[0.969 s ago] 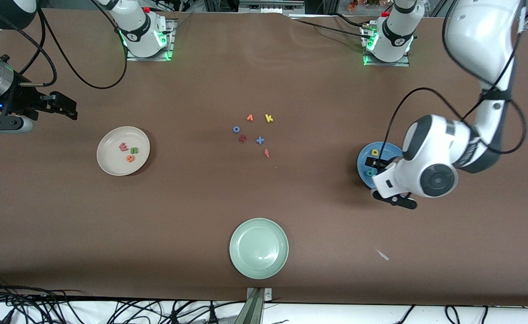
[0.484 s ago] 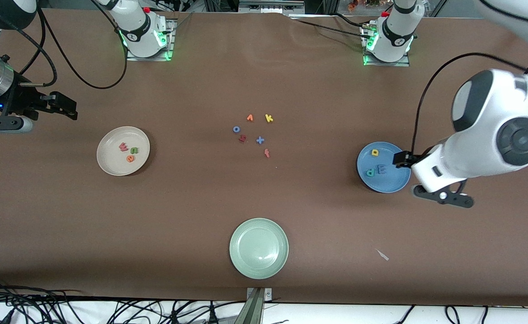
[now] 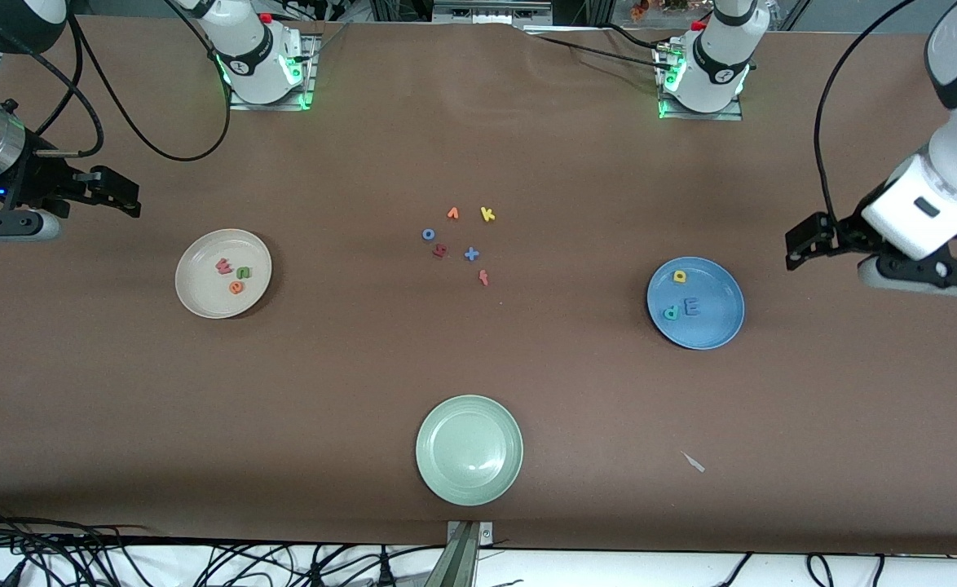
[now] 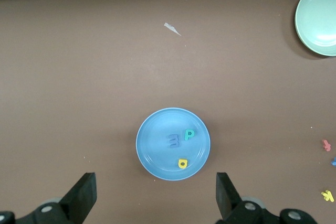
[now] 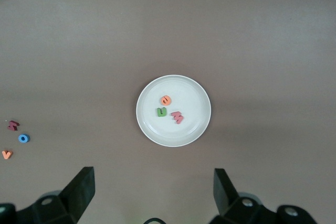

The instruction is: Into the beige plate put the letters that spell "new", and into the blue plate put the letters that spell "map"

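Note:
The beige plate (image 3: 201, 300) lies toward the right arm's end and holds the pinkish "w" (image 3: 223, 265), green "n" (image 3: 244, 272) and orange "e" (image 3: 236, 287). The blue plate (image 3: 716, 324) lies toward the left arm's end and holds the yellow "a" (image 3: 679, 276), teal "p" (image 3: 671, 312) and periwinkle "m" (image 3: 691, 306). My left gripper (image 3: 800, 243) hangs open and empty over bare table beside the blue plate (image 4: 152, 153). My right gripper (image 3: 124, 198) waits open and empty over the table's end, with the beige plate (image 5: 155, 129) in its wrist view.
A pale green plate (image 3: 469, 481) sits near the front edge. In the middle lie loose letters: orange "v" (image 3: 452, 214), yellow "k" (image 3: 487, 214), blue "o" (image 3: 428, 234), a dark red one (image 3: 439, 251), a blue cross (image 3: 471, 254), red "f" (image 3: 484, 278). A white scrap (image 3: 693, 461) lies nearby.
My left gripper has risen from over the blue plate and swung out toward its own end of the table, uncovering the "m" in the plate. The right arm has not moved.

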